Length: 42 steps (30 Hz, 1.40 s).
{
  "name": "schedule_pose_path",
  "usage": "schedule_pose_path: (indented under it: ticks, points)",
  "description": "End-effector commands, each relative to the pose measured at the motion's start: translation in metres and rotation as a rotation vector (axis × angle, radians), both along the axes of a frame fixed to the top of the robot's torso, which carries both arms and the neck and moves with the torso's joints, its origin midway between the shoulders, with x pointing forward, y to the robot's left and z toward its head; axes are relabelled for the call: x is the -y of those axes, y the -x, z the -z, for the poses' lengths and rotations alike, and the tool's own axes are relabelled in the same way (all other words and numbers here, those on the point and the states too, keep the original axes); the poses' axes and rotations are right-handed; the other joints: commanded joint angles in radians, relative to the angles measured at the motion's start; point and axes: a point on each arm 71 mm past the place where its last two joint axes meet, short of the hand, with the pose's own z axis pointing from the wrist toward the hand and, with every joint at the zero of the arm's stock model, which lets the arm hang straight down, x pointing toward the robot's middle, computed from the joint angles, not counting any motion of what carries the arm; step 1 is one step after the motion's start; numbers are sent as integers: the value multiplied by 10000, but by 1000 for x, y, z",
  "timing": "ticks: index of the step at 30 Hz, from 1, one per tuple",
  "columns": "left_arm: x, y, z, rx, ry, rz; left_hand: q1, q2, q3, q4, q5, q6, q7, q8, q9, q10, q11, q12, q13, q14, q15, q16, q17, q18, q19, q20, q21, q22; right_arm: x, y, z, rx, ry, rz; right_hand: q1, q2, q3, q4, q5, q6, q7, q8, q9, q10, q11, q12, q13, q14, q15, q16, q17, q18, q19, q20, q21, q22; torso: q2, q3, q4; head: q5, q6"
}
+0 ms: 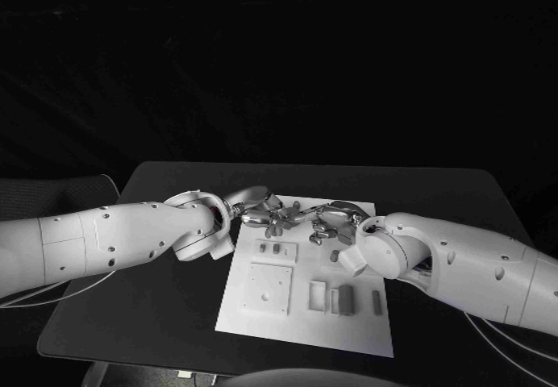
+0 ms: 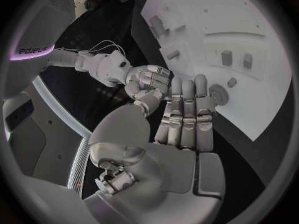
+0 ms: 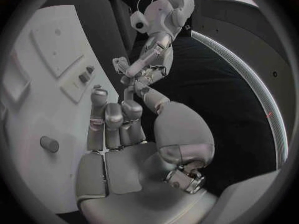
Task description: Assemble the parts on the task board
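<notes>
My left hand (image 1: 258,211) and right hand (image 1: 329,222) meet fingertip to fingertip over the task board's (image 1: 305,330) upper edge; whether either grips anything, I cannot tell.

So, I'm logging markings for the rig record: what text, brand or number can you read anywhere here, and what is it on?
"edieus", as far as it reads, cut off at the start: on my torso, in the left wrist view.
No readable text on the task board.

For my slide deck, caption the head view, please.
Both hands, left and right, meet fingertip to fingertip above the far end of the white task board.
</notes>
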Motion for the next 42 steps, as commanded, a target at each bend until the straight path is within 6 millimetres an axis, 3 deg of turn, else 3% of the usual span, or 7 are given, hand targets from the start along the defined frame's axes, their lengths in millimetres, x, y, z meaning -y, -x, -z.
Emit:
schedule_pose_path:
  ticks: [1,7,12,29,42]
  points:
    - [3,1,-1,47,51,83,104,-21,27,41,41,69,26,27,9,71,23,-41,-14,73,25,61,14,198,18,-36,59,12,-3,1,-2,222,-39,-252,23,-20,55,2,-19,247,124,78,25,0,-69,0,-12,12,-94,34,12,205,-83,18,44,174,0,-3,-1,-1,-4]
    - [2,1,-1,40,36,55,108,-18,29,42,41,69,25,27,10,74,23,-44,-16,74,24,61,13,198,18,-37,59,16,-2,1,-2,285,5,-281,-271,-221,-42,27,-116,184,126,26,41,9,-73,-17,-24,19,-113,31,11,205,-69,37,63,169,0,-3,-1,-1,-4]
    - [2,1,-1,30,30,55,112,-16,30,41,41,70,25,27,11,77,22,-46,-17,76,24,61,13,198,19,-38,59,19,-2,1,-2,269,-59,-298,-986,-496,-575,40,-100,-257,267,-252,-45,-72,56,-35,-20,5,-1,17,9,205,-78,36,50,147,1,0,2,5,-19]
    - [1,1,-1,32,19,16,120,-14,30,41,41,72,25,27,13,84,22,-53,-21,79,22,62,12,197,18,-39,59,31,1,0,-1,320,70,-365,-1343,-520,-894,52,-108,-439,345,-382,-83,-180,132,-19,1,-31,78,5,12,205,-107,4,-3,115,-2,-3,-3,-3,-23]
    - [-5,-1,0,-34,-83,-109,124,-19,27,40,41,73,24,26,14,91,21,-60,-25,81,21,62,10,196,19,-40,58,40,20,-10,-1,1099,646,-200,-1222,-448,-851,20,-44,-427,346,-385,-79,-190,135,3,11,-27,81,16,19,205,-96,-19,-4,114,0,1,-5,-15,-22]
